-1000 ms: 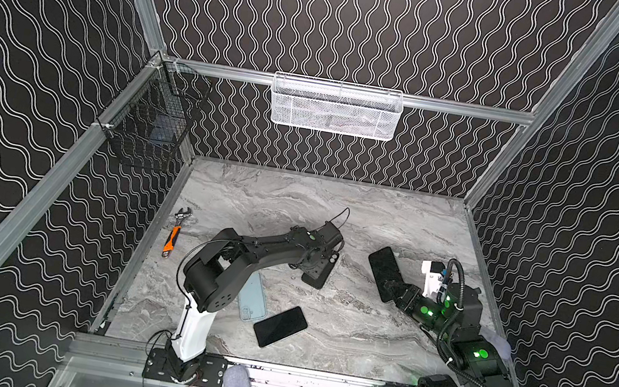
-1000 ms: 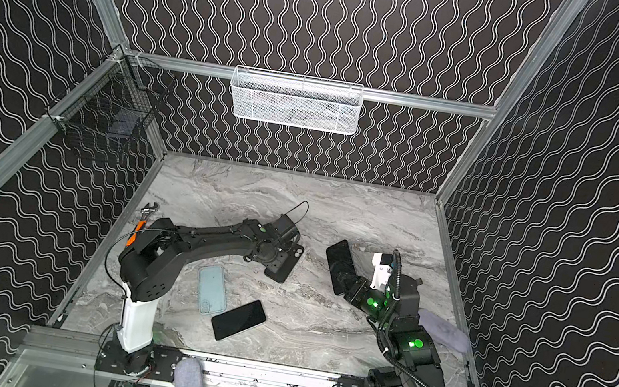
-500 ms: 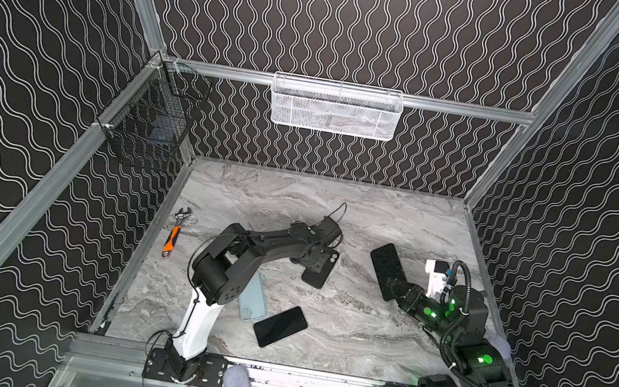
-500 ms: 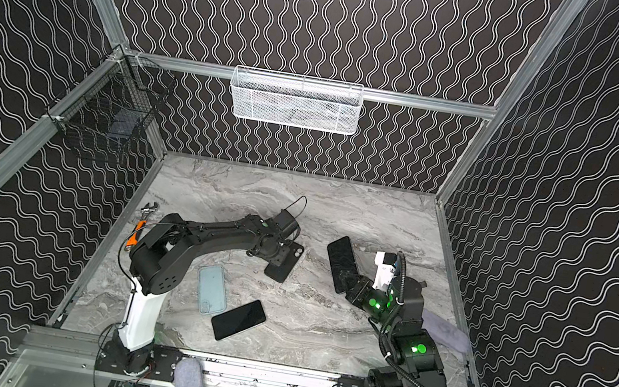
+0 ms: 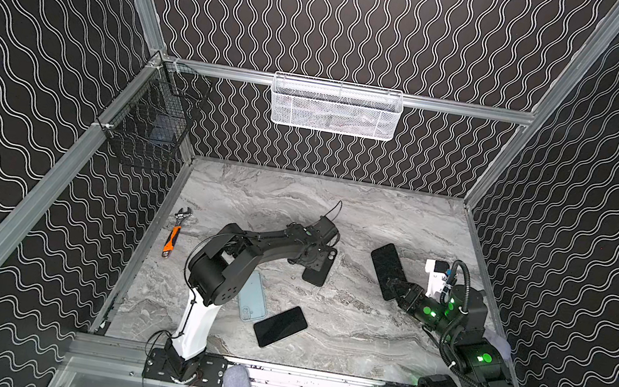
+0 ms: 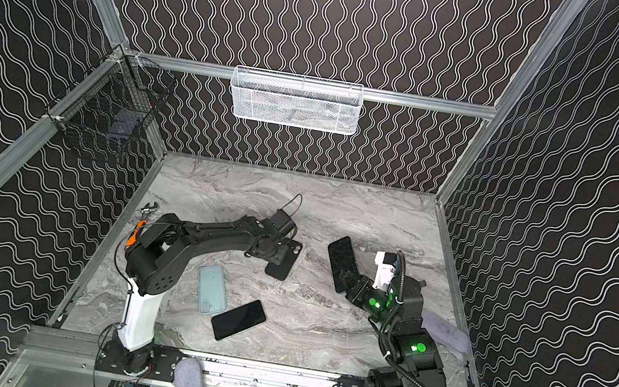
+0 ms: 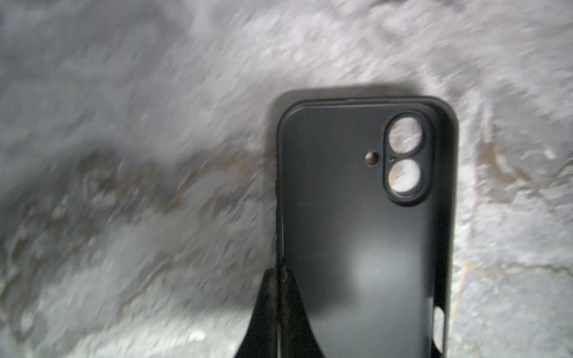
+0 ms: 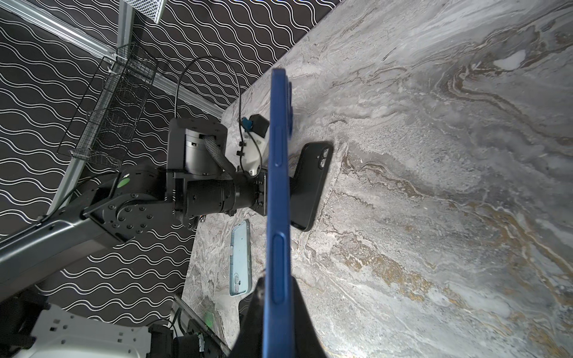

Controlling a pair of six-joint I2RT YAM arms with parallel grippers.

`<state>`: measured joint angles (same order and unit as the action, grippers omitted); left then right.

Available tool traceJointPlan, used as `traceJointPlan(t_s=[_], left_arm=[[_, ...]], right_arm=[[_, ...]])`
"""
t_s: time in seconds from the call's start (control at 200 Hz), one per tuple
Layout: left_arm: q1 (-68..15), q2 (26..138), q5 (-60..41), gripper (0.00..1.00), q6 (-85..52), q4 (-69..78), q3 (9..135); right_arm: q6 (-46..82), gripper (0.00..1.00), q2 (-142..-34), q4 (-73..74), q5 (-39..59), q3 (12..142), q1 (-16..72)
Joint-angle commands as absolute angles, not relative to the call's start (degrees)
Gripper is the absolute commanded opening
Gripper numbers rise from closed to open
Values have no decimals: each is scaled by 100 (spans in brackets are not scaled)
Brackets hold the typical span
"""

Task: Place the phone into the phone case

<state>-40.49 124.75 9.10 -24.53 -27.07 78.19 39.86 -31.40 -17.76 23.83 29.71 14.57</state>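
A black phone case lies inside-up on the marble table, mid-table in both top views. My left gripper is shut on its long side wall; the left wrist view shows both fingertips pinched together on that wall of the case. The phone, blue-edged with a dark screen, is held off the table to the right, tilted up. My right gripper is shut on its lower end. In the right wrist view the phone stands edge-on between the fingers of the right gripper.
A light blue case and a second dark phone lie near the front by the left arm's base. An orange-handled wrench lies at the left wall. A grey cloth lies at the right. Mesh baskets hang on the walls.
My left gripper has closed onto the black case's side wall and its arm has shifted a little. The right arm has held still with the phone.
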Motion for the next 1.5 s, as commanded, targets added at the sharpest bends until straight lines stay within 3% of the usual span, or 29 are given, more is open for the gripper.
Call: traceJointPlan(t_s=[0.0, 0.2, 0.415, 0.57, 0.966, 1.166, 1.291, 1.386, 1.446, 1.491], left_arm=[[-3965, 12295, 736, 0, -3219, -2728, 7599], [-3996, 12042, 446, 0, -4646, -2423, 7242], [-4468, 12023, 1234, 0, -6178, -3260, 7584], [-4701, 12083, 1121, 0, -7168, -3436, 7603], [-4847, 12359, 804, 0, -7515, -3278, 7664], [-4837, 11982, 1010, 41, -6998, -3344, 7661], [-4830, 11666, 1229, 53, -6114, -3650, 7897], [-4820, 11454, 1301, 56, -4369, -3693, 8188], [-4786, 11241, 1359, 65, -3217, -3603, 8221], [-4631, 11116, 1189, 66, -2464, -3663, 8286]], right_arm=[[3966, 0, -3087, -1450, 2330, 2954, 1459], [3957, 0, -3022, -1483, 2288, 2909, 1467], [3964, 0, -2932, -1494, 2225, 2865, 1463], [3939, 0, -2883, -1564, 2193, 2874, 1459], [3916, 0, -2725, -1759, 2074, 2927, 1466], [3894, 0, -2755, -1784, 2065, 2997, 1464], [3897, 0, -2767, -1775, 2070, 2990, 1464], [3903, 0, -2768, -1758, 2083, 2988, 1461], [3902, 0, -2760, -1758, 2083, 2988, 1464], [3894, 0, -2745, -1762, 2089, 2985, 1463]])
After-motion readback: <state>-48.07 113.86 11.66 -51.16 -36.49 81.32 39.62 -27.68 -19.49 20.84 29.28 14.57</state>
